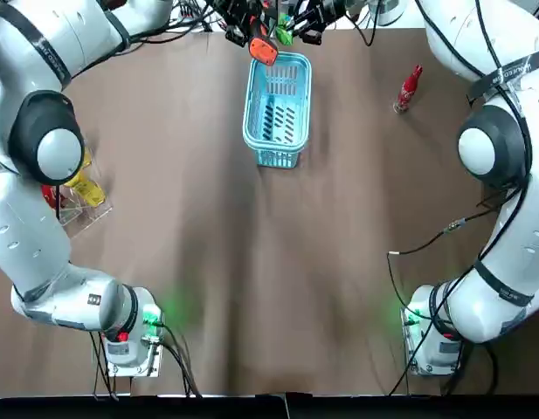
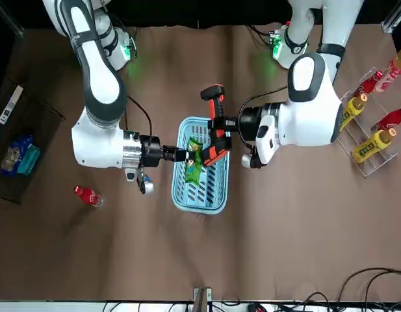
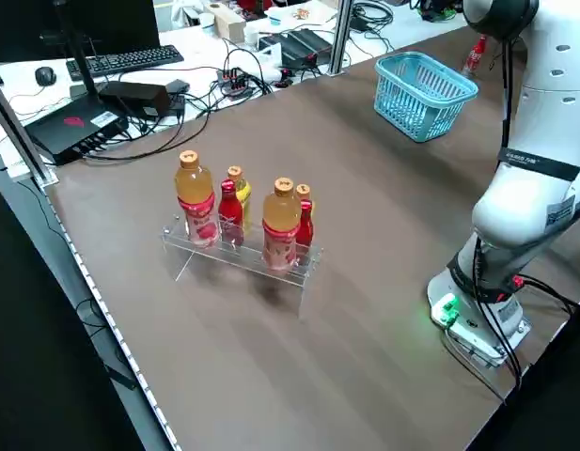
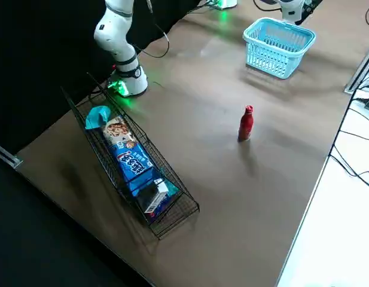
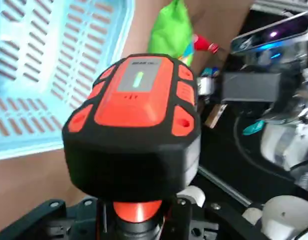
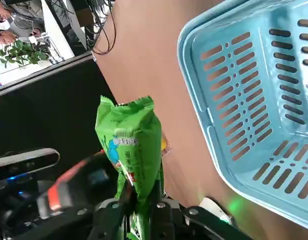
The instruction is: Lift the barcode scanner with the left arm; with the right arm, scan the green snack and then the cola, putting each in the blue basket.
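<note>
The barcode scanner (image 5: 136, 100) has an orange top face with a black border and a small green strip in a grey window. The green snack (image 6: 131, 142) is bright green with a little blue and white print. The blue basket (image 1: 278, 158) is pale blue, patterned with rows of slots. The cola (image 4: 246, 125), in the middle of the right side view, is red. The table (image 1: 252, 262) is plain brown.

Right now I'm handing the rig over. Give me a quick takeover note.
Left gripper: shut on the barcode scanner, held up over the blue basket.
Right gripper: shut on the green snack, held beside the scanner above the basket.
Cola: upright on the table, robot's right side.
Done: scanner lifted, snack picked up.
Left: snack into the basket, which looks empty, then scan and basket the cola.
</note>
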